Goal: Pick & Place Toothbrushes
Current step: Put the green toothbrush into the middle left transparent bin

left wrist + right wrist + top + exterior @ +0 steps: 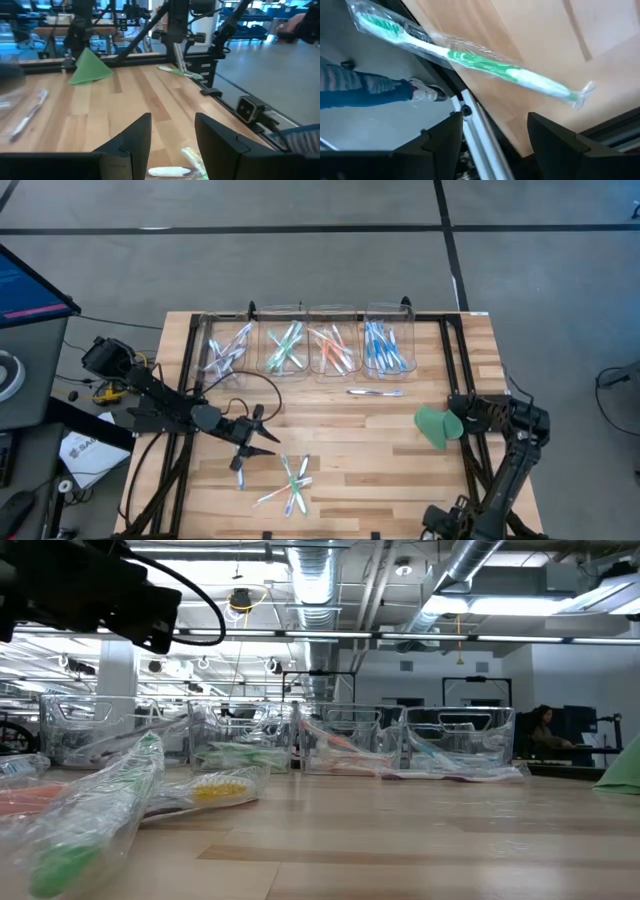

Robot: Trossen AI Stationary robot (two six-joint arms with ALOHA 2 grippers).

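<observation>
Most of the toothbrushes (pixel 305 350) lay in four clear bins (pixel 388 308) along the bench's (pixel 400 470) far edge, sorted by colour: pale, green, orange and blue. One brush (pixel 375 392) lay alone just in front of the blue bin. A small heap (pixel 292 485) of green, orange and blue ones sat by the near edge, left of the middle, with a single blue one (pixel 238 470) just beside it.

My left gripper (pixel 268 432) hung over the bench near that heap, toward the left edge. Its fingers were apart and clamped nothing. A white handle (pixel 170 171) showed low between them, but they did not touch it.

My right gripper (pixel 492 130) was at the near right corner, fingers spread with nothing between them. A wrapped green toothbrush (pixel 470 60) lay past the fingers, across the bench's edge.

A flat green piece (pixel 435 427) rested near the right edge. A person's shoe (pixel 425 91) showed on the floor beyond.
</observation>
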